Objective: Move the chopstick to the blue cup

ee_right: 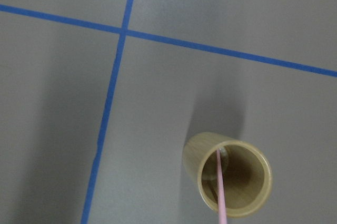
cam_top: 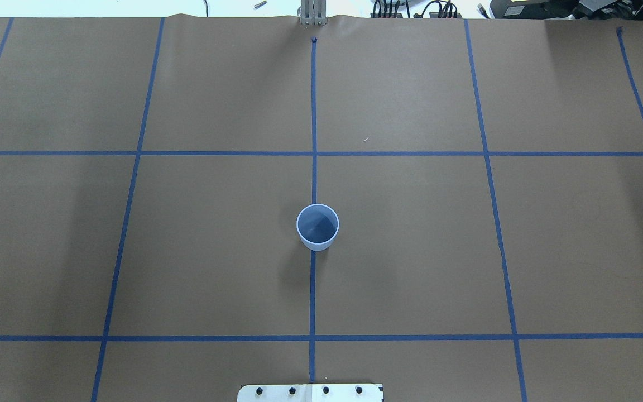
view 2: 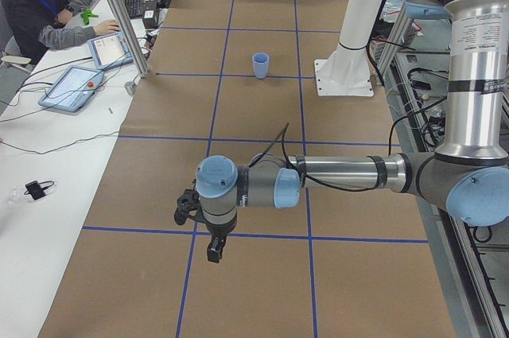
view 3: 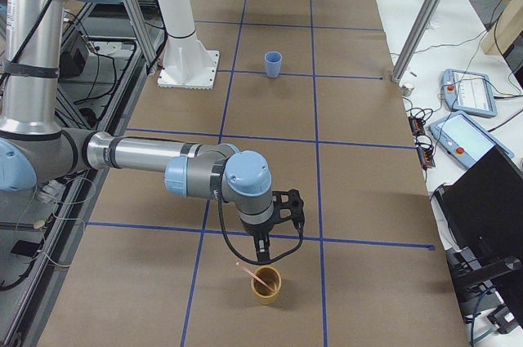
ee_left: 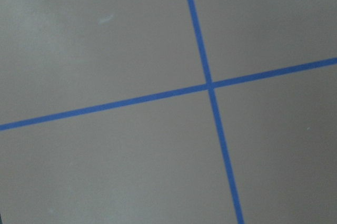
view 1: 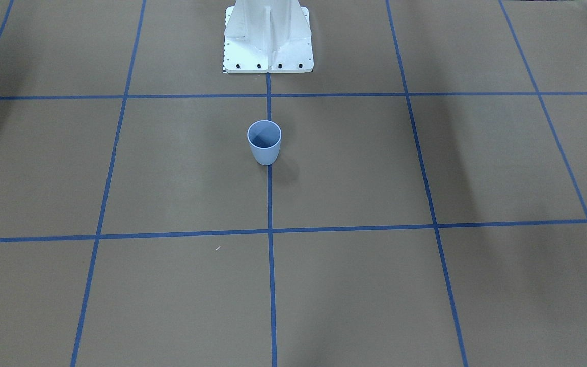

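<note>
The thin pink chopstick (view 3: 252, 275) stands in the tan cylindrical bamboo cup (view 3: 267, 288), directly beneath the right pincer (view 3: 261, 254). Its long axis is tilted off upright: the lower end sits inside the cup, and the upper end leans out over the rim toward the robot's side. In the right wrist view the stick (ee_right: 220, 192) runs from the cup's floor up past the near rim.

The right arm's forearm lies level over the brown paper-covered desk (cam_top: 215, 262), its wrist turned so the pincer points straight down, well above the cup's mouth. How wide its jaws stand cannot be told.

The left arm mirrors this pose at the other end of the desk, forearm level and the left pincer (view 2: 213, 252) pointing down over bare paper near a crossing of blue tape lines (ee_left: 209, 85); its jaw width cannot be told either.

The pale blue plastic cup (cam_top: 317, 226) stands upright, well apart from both pincers and between them
</note>
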Robot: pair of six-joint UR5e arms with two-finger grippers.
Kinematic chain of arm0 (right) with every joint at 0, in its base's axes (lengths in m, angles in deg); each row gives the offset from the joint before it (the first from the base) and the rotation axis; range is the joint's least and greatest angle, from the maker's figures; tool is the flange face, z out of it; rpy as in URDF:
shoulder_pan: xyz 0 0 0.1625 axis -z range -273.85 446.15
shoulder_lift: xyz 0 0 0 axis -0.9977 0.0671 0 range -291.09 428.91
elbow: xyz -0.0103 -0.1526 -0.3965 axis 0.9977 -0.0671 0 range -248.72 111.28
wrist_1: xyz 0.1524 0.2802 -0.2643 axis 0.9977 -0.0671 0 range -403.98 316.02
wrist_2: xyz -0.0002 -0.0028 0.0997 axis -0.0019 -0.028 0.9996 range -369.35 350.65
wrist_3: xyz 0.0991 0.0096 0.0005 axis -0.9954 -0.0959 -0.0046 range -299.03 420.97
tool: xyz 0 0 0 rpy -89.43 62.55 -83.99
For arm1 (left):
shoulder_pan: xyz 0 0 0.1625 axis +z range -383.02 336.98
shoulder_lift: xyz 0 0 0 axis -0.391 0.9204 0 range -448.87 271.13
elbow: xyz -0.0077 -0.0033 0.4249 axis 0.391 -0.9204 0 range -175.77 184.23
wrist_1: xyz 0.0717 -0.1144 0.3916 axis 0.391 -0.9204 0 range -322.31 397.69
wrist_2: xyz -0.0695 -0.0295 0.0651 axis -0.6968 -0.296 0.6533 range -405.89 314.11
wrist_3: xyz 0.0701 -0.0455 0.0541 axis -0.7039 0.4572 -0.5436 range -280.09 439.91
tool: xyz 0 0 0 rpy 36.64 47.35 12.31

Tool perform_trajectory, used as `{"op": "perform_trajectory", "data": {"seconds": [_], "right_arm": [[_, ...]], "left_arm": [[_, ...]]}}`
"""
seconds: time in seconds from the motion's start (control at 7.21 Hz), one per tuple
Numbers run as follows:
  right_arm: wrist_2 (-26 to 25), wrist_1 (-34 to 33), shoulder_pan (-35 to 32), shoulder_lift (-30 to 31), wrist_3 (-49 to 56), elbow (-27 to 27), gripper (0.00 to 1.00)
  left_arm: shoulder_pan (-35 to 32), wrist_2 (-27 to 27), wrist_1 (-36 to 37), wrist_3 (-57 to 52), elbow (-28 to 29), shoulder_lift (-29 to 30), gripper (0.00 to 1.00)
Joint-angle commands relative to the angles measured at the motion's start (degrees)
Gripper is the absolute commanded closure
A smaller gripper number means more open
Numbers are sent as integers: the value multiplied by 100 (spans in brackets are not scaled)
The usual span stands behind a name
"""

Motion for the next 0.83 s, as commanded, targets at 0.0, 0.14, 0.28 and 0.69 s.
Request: {"op": "perform_trajectory", "data": {"seconds": [0.0,0.14,0.28,0.69], "right_arm": [[-442,-103,-73,114,171,-194,6],[-408,-103,-12,115,171,-221,28],[-347,-112,146,115,118,-221,28],[-381,-94,165,115,179,-572,26]], "left_arm": [[-23,8,-155,-14,-13,-170,2],[-84,8,-233,-14,-22,-222,2],[-162,8,-521,-5,-74,-380,2],[-190,8,-630,-5,-181,-548,2]]}}
